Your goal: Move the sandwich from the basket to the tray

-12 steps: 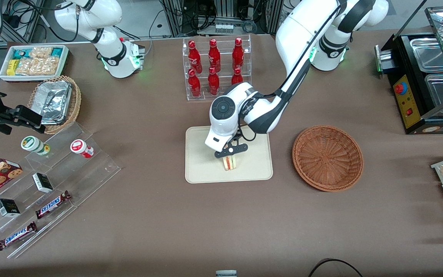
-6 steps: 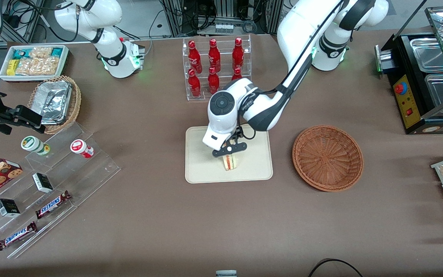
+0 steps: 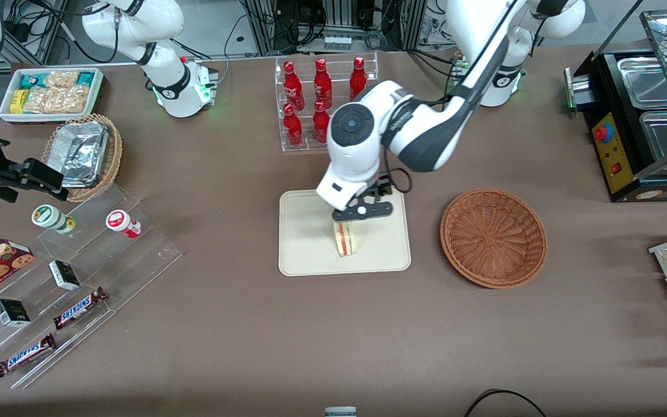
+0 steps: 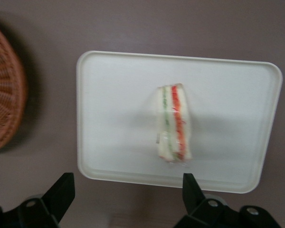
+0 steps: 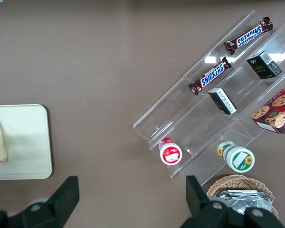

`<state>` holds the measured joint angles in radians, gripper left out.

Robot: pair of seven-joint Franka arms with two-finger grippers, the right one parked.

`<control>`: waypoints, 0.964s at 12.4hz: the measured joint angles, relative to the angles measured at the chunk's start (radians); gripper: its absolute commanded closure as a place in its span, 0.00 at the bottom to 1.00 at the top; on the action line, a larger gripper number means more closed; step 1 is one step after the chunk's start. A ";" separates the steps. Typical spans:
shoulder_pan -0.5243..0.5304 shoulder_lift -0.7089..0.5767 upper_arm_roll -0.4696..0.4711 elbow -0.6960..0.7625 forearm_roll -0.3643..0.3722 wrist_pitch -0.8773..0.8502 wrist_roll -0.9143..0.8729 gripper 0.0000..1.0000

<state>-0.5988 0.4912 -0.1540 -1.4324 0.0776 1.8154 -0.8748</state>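
The sandwich [image 3: 345, 239] stands on edge on the cream tray [image 3: 304, 243], its red and green filling showing; the wrist view shows the sandwich [image 4: 172, 123] near the middle of the tray [image 4: 114, 95]. My left gripper [image 3: 362, 211] hangs open above the tray, much higher than and farther from the front camera than the sandwich, holding nothing. In the wrist view the gripper [image 4: 126, 190] has its black fingers spread wide. The reddish-brown basket [image 3: 493, 237] sits beside the tray toward the working arm's end, with nothing in it.
A clear rack of red bottles [image 3: 322, 98] stands farther from the front camera than the tray. Toward the parked arm's end lie acrylic snack steps [image 3: 73, 278], a tan wicker basket of foil trays [image 3: 84, 153] and a white snack bin [image 3: 50, 92]. A black food warmer [image 3: 640, 116] is at the working arm's end.
The gripper has let go of the sandwich and risen away from it, moving slightly toward the basket. The sandwich stays standing on the tray.
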 measured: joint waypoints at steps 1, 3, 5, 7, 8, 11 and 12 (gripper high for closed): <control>0.027 -0.016 0.001 0.000 0.000 -0.045 0.016 0.00; 0.089 -0.047 0.002 -0.002 0.001 -0.125 0.068 0.00; 0.139 -0.066 0.003 -0.007 0.001 -0.174 0.147 0.00; 0.194 -0.083 0.004 -0.014 0.001 -0.207 0.238 0.00; 0.226 -0.097 0.004 -0.024 0.001 -0.221 0.289 0.00; 0.288 -0.157 0.004 -0.087 0.001 -0.232 0.390 0.00; 0.298 -0.177 0.004 -0.107 0.001 -0.233 0.406 0.00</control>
<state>-0.3009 0.3146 -0.1499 -1.5395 0.0790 1.5828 -0.4685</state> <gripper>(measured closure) 0.000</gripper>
